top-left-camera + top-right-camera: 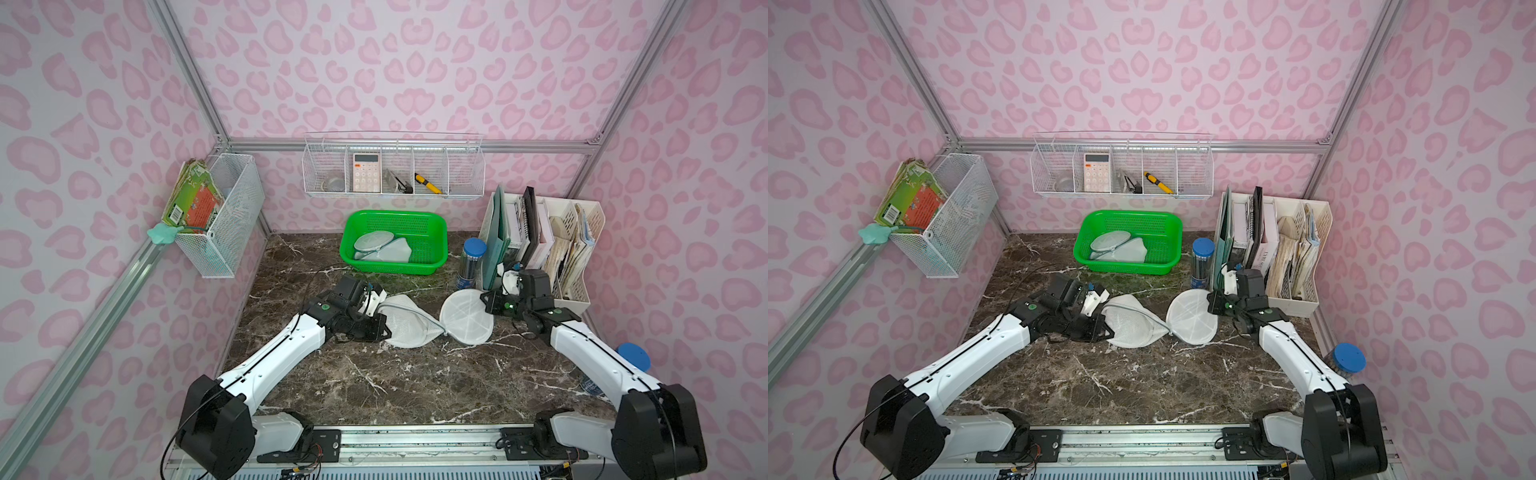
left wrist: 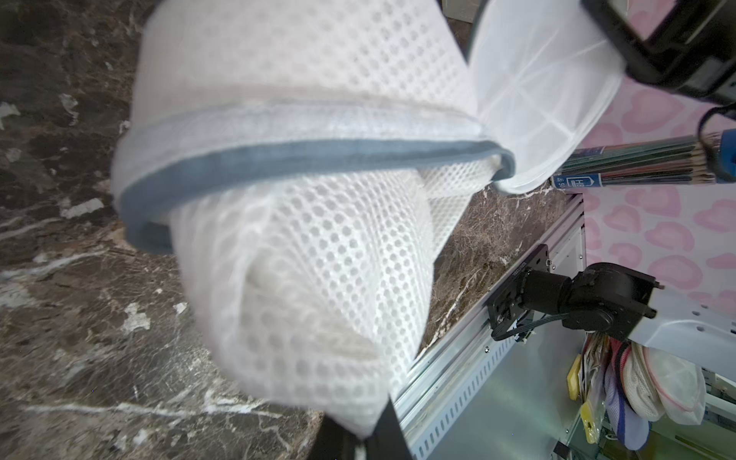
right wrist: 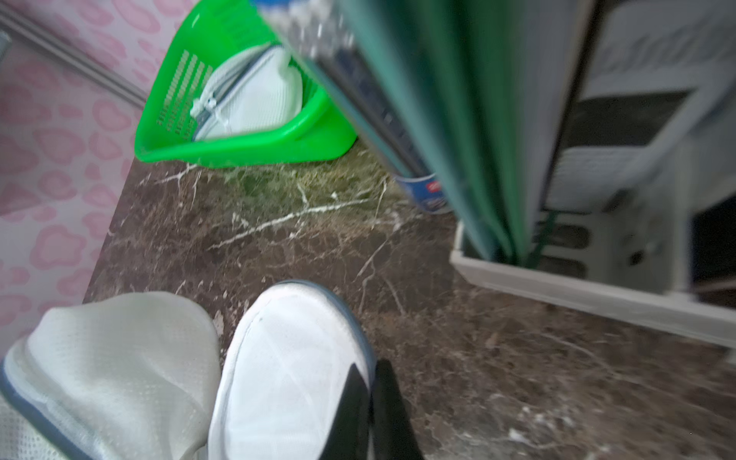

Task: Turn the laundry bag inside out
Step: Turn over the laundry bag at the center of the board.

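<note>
Laundry bag [image 1: 409, 328] lies pinched between left gripper [image 1: 379, 309] and right gripper [image 1: 484, 298].

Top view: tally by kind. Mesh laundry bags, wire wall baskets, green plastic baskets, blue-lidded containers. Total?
White mesh laundry bags: 2
White wire wall baskets: 2
Green perforated plastic basket: 1
Blue-lidded clear cylindrical containers: 2
Total: 7

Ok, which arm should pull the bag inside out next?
Left, probably: the left tool is shut on the white mesh laundry bag well away from its grey-rimmed opening; the right tool only pinches the round white flap.
</note>
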Available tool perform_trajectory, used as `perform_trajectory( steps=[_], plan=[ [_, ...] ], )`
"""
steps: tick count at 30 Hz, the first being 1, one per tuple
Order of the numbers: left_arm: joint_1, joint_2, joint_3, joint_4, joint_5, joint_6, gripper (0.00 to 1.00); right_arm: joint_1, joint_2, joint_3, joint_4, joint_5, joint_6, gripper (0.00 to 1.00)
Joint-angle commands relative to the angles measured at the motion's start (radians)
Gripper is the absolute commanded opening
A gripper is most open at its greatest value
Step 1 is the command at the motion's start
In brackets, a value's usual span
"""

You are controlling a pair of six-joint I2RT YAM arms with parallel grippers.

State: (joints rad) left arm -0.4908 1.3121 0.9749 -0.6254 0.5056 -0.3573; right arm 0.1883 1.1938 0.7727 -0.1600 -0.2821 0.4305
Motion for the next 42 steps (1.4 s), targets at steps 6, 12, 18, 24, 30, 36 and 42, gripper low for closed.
perform_trajectory(
  steps=[6,12,18,24,30,36,42],
  plan=[
    [0.002,0.148,-0.001,-0.084,0.013,0.045,0.00,-0.067,-0.181,0.063,-0.025,0.272,-0.056,0.00],
    [0.010,0.183,0.003,-0.095,-0.047,0.043,0.00,-0.102,-0.225,0.073,-0.064,0.316,-0.046,0.00],
    [0.014,0.177,0.015,-0.096,-0.068,0.036,0.00,-0.110,-0.251,0.021,-0.051,0.243,-0.042,0.00],
    [0.008,0.166,0.065,-0.068,-0.065,0.033,0.00,0.016,-0.258,-0.069,-0.014,0.258,-0.031,0.00],
    [-0.025,0.184,0.120,-0.056,-0.086,0.052,0.00,0.125,-0.212,-0.152,0.012,0.253,0.007,0.05],
    [-0.051,0.248,0.191,-0.114,-0.069,0.067,0.00,0.209,-0.159,-0.102,-0.030,0.326,-0.050,0.59],
    [-0.064,0.263,0.212,-0.113,-0.068,0.067,0.00,0.319,-0.139,-0.020,0.011,0.308,-0.135,0.63]
  ],
)
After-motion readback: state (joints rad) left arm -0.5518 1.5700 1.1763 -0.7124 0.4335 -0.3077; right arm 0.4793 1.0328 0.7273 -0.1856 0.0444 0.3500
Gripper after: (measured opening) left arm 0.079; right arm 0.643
